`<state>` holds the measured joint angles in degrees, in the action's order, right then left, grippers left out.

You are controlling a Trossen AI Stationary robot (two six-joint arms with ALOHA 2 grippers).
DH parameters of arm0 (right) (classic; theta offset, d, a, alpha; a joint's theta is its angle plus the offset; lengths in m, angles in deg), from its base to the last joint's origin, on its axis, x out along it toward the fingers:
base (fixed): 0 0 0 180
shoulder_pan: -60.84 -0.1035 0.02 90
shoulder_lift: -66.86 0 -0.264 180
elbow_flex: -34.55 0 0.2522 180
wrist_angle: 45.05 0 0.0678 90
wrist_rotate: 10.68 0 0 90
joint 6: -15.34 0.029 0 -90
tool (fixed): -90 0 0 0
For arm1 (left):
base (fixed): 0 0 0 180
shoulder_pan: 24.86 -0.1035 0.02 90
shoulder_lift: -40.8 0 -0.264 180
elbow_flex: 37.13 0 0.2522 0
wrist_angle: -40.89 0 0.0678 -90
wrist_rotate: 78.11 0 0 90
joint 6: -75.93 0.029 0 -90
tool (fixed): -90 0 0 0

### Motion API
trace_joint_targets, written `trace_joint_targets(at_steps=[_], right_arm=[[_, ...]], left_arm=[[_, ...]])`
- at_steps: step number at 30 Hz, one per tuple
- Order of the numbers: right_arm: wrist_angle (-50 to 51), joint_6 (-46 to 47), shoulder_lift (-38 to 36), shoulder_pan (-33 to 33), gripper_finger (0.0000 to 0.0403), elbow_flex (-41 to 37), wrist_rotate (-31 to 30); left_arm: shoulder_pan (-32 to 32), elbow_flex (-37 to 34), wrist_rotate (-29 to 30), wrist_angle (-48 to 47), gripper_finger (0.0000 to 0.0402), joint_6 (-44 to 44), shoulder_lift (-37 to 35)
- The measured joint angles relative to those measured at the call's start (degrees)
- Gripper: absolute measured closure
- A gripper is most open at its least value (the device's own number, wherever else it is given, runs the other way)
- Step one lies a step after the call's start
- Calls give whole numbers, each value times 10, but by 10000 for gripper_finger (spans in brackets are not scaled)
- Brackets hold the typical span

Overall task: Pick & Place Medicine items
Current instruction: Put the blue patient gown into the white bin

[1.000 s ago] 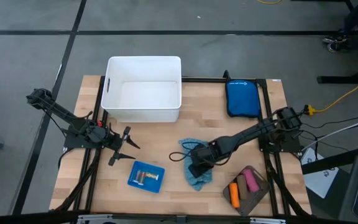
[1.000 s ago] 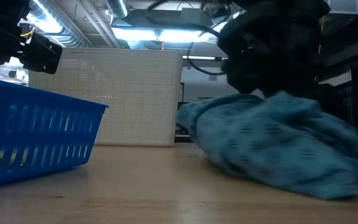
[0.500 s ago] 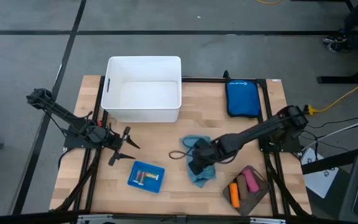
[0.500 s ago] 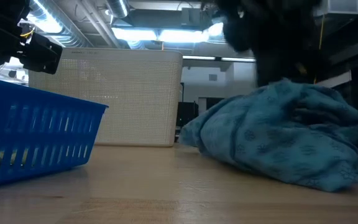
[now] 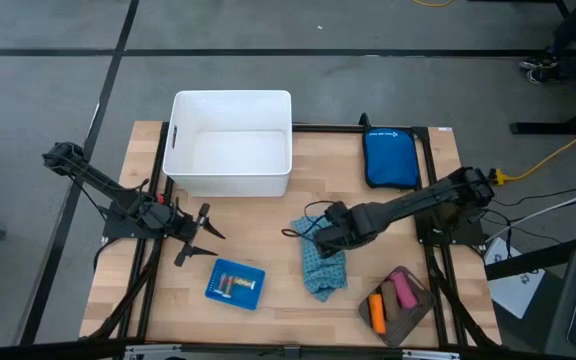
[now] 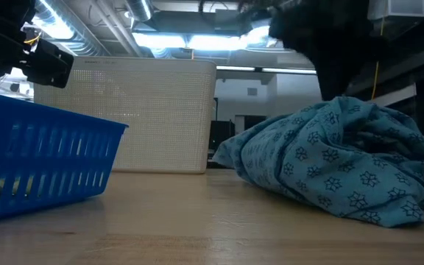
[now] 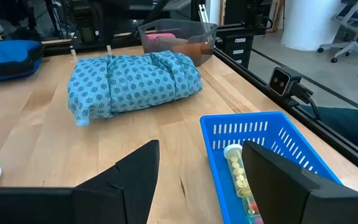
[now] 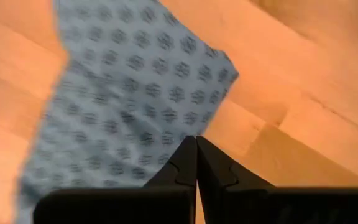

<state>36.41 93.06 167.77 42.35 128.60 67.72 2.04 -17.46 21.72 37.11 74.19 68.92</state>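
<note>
Teal flower-print cloth (image 5: 321, 264); blue basket (image 5: 235, 284); white bin (image 5: 231, 144).

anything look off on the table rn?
Yes: a crumpled blue patterned cloth lies mid-table, nothing to do with medicine items. The right gripper is at its far end, fingers shut. The left gripper hangs open near the blue basket. Nothing spilled or damaged.

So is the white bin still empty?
Yes, the high view shows the white bin with a bare bottom, nothing lying inside it.
</note>
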Motion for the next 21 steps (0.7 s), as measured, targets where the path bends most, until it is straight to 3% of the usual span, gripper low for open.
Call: trace_joint_targets(at_steps=[9, 14, 21], right_arm=[[-110, -60, 14, 71, 402, -112, 99], [-150, -109, 14, 108, 403, -126, 103], [-280, -183, 14, 150, 403, -126, 107]], left_arm=[[0, 0, -1, -4, 176, 0, 1], [0, 0, 1, -4, 176, 2, 2], [0, 0, 1, -4, 176, -1, 2]])
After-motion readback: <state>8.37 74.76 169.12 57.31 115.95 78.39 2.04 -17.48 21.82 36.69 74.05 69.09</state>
